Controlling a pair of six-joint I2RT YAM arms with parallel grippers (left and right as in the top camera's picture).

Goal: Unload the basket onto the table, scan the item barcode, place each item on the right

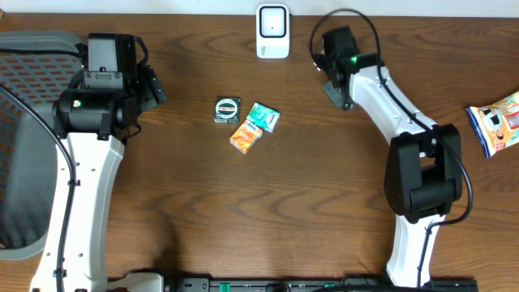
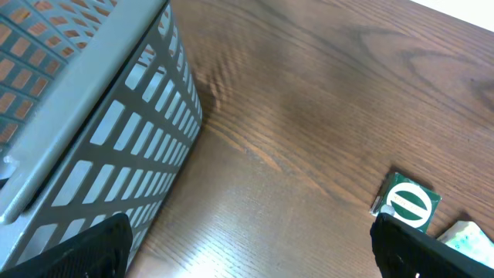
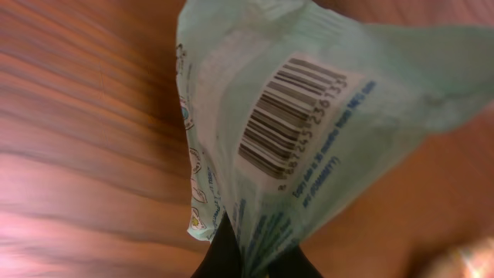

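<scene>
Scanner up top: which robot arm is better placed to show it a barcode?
Right. The right gripper is shut on a pale green packet, barcode visible, near the white scanner. The left gripper is open, empty and farther off.

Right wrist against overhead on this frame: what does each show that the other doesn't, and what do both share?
Only the right wrist: the barcode on a pale green packet, pinched at its lower edge by the right gripper.
Only the overhead: the white scanner, a green-labelled packet, a teal packet, an orange packet, the grey basket, a snack bag and the left gripper.
Both: the wooden table and the right gripper, though the overhead does not show the held packet clearly.
</scene>
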